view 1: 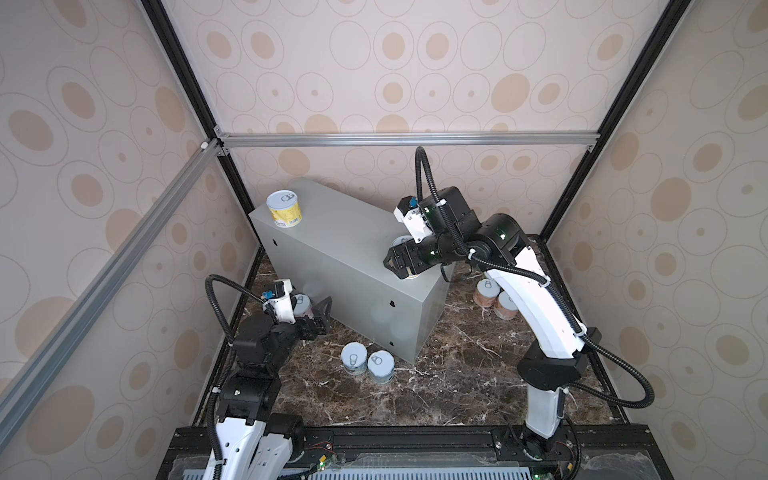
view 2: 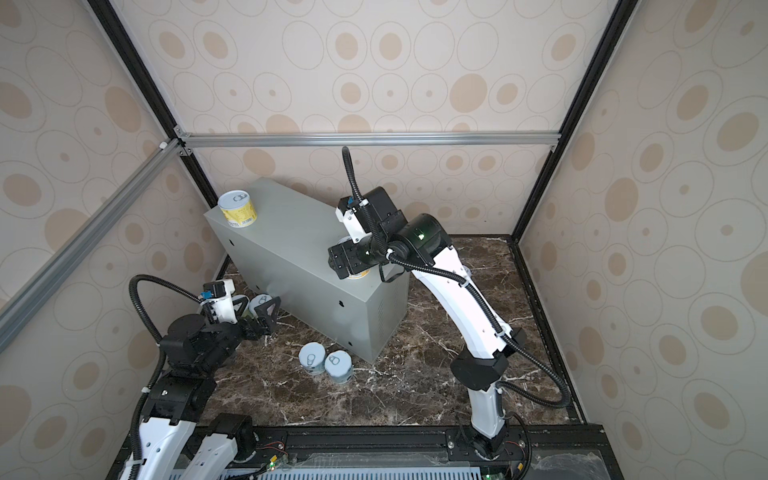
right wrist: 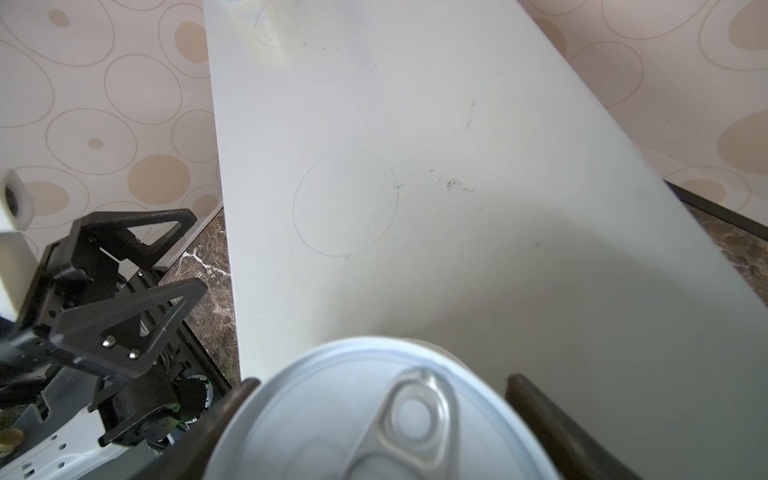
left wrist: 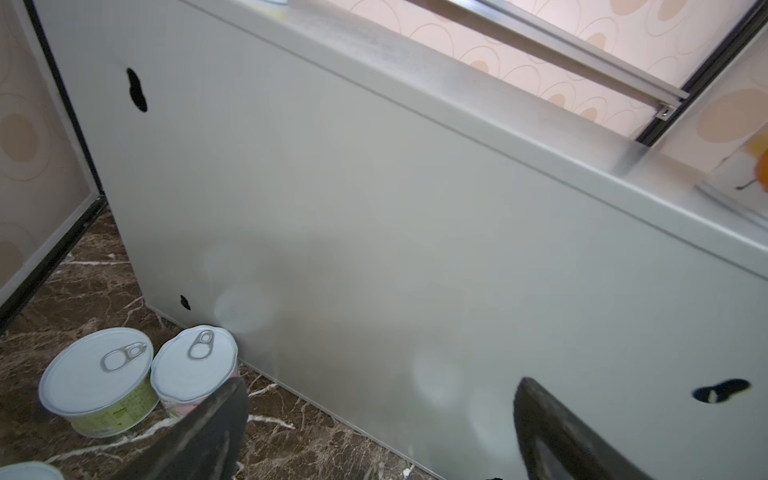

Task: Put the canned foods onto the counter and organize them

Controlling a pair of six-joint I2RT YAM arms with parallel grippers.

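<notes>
1. Across the dark marble floor [view 1: 436, 386] the grey counter [view 1: 345, 241] stands slantwise, one end close to the back-left corner of the cell.
2. My right pincer [right wrist: 382, 380] reaches over the counter's right end. Its jaws are spread, one on each side of a pull-tab can [right wrist: 374, 424] that stands upright on the counter top. Both fingers are close against the can's sides.
3. My left pincer [left wrist: 382, 386] hangs low beside the counter's long side wall, jaws wide apart with nothing between them.
4. A yellow can [view 1: 284, 208] stands upright on the counter's far-left corner, well apart from the pull-tab can.
5. Two blue cans [view 1: 354, 358] stand side by side on the floor, near the counter's near corner.
6. Two peach cans [view 1: 486, 291] stand on the floor to the right of the counter, partly hidden by my right arm.
7. A green can [left wrist: 97, 382] and a pink can [left wrist: 195, 365] stand together on the floor at the counter's foot, just beside my left pincer.
</notes>
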